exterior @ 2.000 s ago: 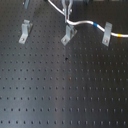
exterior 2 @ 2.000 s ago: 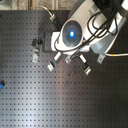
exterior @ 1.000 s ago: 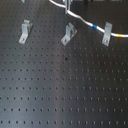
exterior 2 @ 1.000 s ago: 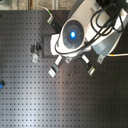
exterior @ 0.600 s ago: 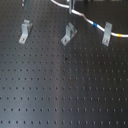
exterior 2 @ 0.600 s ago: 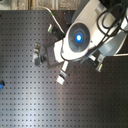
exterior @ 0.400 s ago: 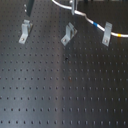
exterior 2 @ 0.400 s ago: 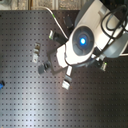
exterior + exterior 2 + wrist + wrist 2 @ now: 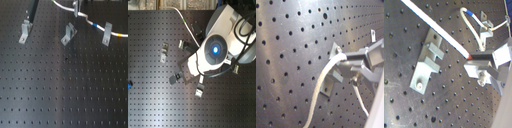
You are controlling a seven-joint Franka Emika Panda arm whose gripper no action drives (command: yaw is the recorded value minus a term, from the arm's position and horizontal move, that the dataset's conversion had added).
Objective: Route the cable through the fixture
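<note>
The white cable point(image 9: 84, 19) runs from the top of the first exterior view down to the right, with a blue band point(image 9: 92, 23) and a yellow band point(image 9: 120, 35). It passes the upright right bracket point(image 9: 106, 33). The fixture point(image 9: 68, 34), a leaning silver bracket, stands in the middle of the row. My gripper point(image 9: 75, 10) hangs just above and behind it, shut on the cable. In the second wrist view the cable point(image 9: 439, 31) crosses over the fixture point(image 9: 428, 60) into the gripper point(image 9: 477, 61). The first wrist view shows the cable point(image 9: 323, 87) running down into the gripper point(image 9: 351, 64).
A third leaning bracket point(image 9: 24, 32) stands at the first exterior view's left, with a dark part of the arm point(image 9: 32, 11) above it. The black perforated board point(image 9: 65, 90) spreads toward the near edge. The arm's white body point(image 9: 215, 48) covers much of the second exterior view.
In the second exterior view the arm has swung down and right and turned, still holding the cable. A dark part of the arm has come in at the first exterior view's top left.
</note>
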